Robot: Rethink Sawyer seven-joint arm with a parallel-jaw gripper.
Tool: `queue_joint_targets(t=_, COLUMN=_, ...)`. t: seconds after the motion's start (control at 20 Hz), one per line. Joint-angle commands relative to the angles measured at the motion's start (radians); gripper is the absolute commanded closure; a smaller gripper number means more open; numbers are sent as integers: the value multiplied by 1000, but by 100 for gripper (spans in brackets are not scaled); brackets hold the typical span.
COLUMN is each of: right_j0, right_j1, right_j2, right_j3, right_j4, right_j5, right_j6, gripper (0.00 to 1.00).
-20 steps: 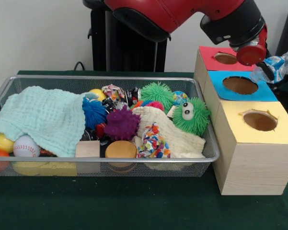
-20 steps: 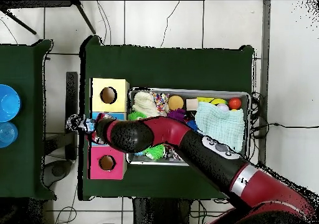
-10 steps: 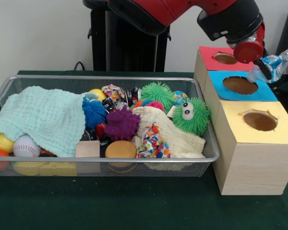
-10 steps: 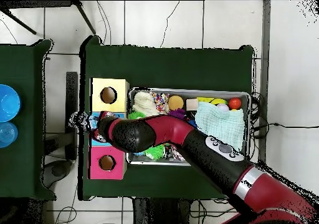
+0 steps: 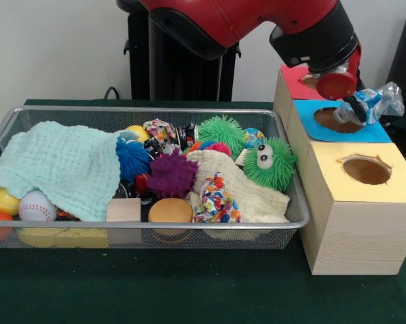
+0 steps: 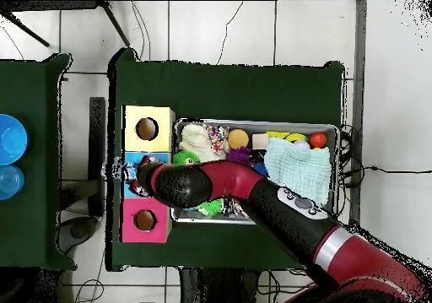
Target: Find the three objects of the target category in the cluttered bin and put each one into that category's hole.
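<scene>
Three wooden boxes stand in a row right of the wire bin [image 5: 155, 109]: red top [image 5: 294, 75], blue top [image 5: 375, 132] and yellow top [image 5: 398, 183], each with a round hole. My gripper [image 5: 357, 109] hangs just above the blue box's hole [image 5: 332, 121], shut on a crumpled clear plastic wrapper [image 5: 377, 100] with blue print. The wrapper sticks out to the right of the fingers. In the overhead view the wrapper [image 6: 123, 171] shows over the blue box beside the arm's end [image 6: 179, 186].
The bin holds a mint cloth [image 5: 61, 165], a cream cloth [image 5: 240, 189], green [image 5: 270, 162], purple [image 5: 171, 175] and blue [image 5: 132, 158] spiky balls, a baseball [image 5: 36, 206], a wooden block [image 5: 123, 210] and a wooden disc [image 5: 170, 210]. A dark post [image 5: 182, 67] stands behind.
My gripper has moved left and slightly down with the wrapper, from beyond the blue box's right edge to over its hole. The bin's contents have not moved.
</scene>
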Motion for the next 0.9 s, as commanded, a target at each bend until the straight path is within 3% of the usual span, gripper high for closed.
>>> queue_joint_targets(t=0.05, right_j0=15, right_j1=57, right_j2=-105, right_j3=-81, right_j4=-29, right_j5=137, right_j6=72, gripper=100)
queue_joint_targets(t=0.5, right_j0=9, right_j1=74, right_j2=-104, right_j3=-89, right_j4=-28, right_j5=143, right_j6=62, gripper=100)
queue_joint_targets(t=0.9, right_j0=46, right_j1=43, right_j2=-149, right_j3=-108, right_j4=-49, right_j5=169, right_j6=62, gripper=100)
